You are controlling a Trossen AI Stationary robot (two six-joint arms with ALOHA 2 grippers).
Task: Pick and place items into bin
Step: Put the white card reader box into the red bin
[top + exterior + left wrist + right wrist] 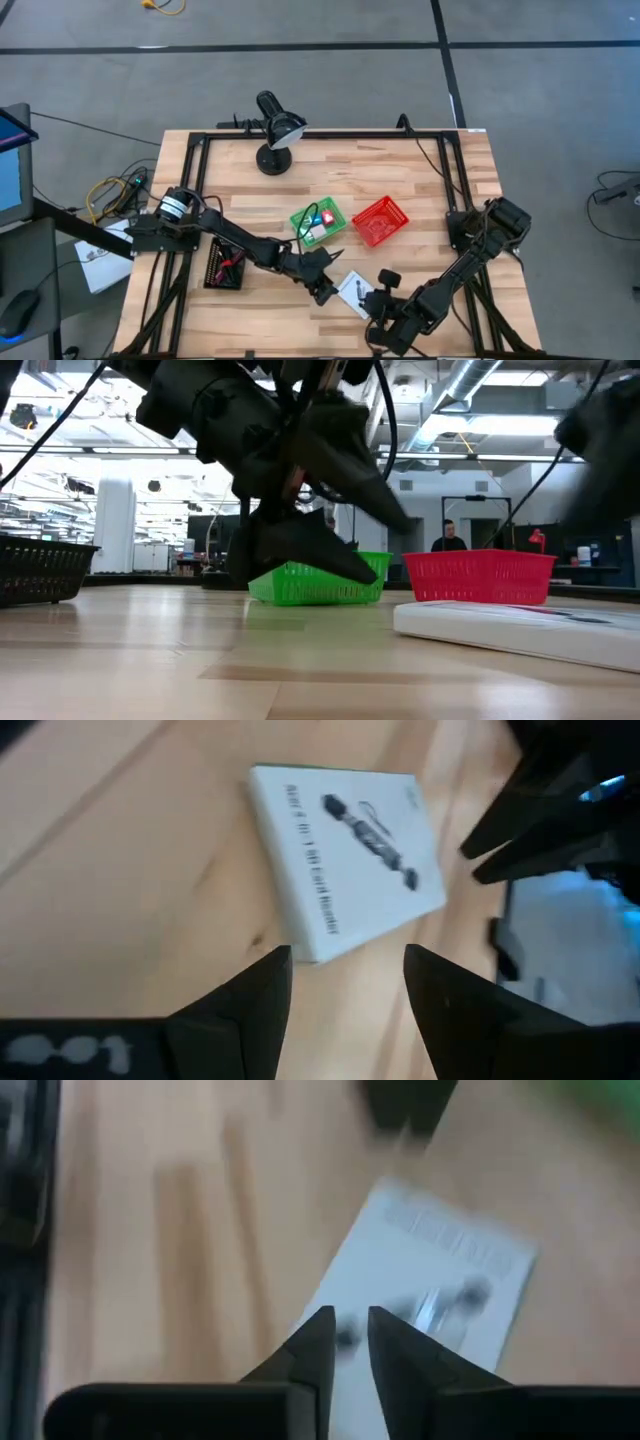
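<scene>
1. My left gripper (345, 982) stands partly open, empty, just short of the white card (345, 855).
2. Card lies flat near the table's (440, 210) front edge.
3. My right gripper (345, 1342), a narrow gap between its fingers, hangs over the card, holding nothing.

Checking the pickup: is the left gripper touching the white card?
Apart. The left wrist view shows the left gripper open, bare wood between its fingers and the white card.

White card (354, 292) hemmed between left gripper (322, 290) and right gripper (377, 318)
</scene>
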